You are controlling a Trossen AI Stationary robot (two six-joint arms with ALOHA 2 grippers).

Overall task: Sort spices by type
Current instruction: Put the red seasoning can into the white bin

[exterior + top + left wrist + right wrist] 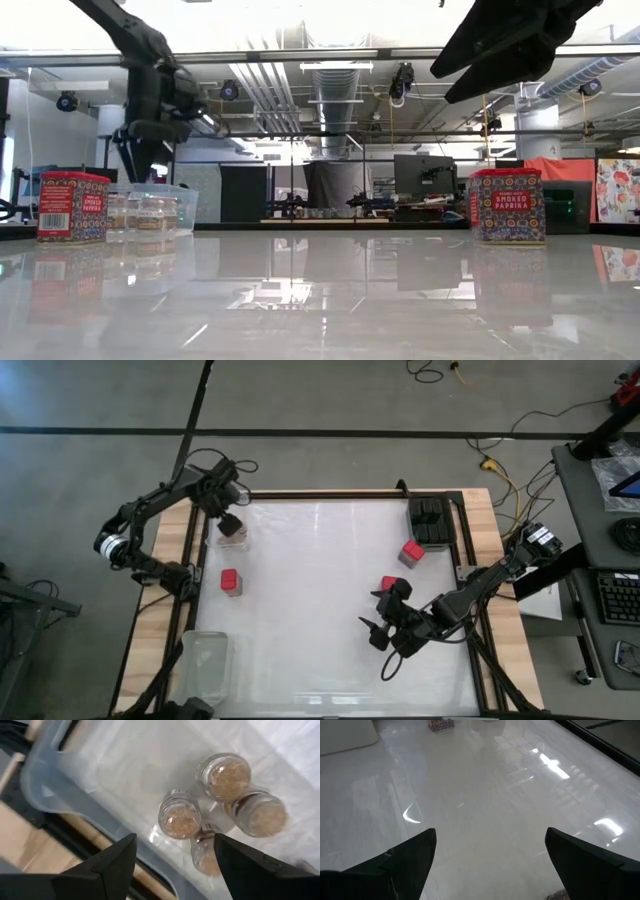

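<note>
So the left gripper is hovering right over the clear tray at the table's far left corner, fingers spread apart with nothing between them, looking down on four round tan-topped jars standing upright and bunched together inside. The black boxy ones sit in their own tray by the far right edge. That leaves the red tins: one on the bare table just near the jar tray, and two more over on the right side, one of those right next to the right gripper, which is well above the tabletop with its fingers wide open and empty (its wrist camera shows mostly bare table). My guess is the reds are what's left to sort. Handling-wise, the tins look light, rigid and flat-sided, so pinching across two opposite side faces near the top should be easy, though a glossy tin could slide on this shiny table if nudged. The jars look like clear glass or plastic, smooth and round, so I'd grip those around the lid.
</note>
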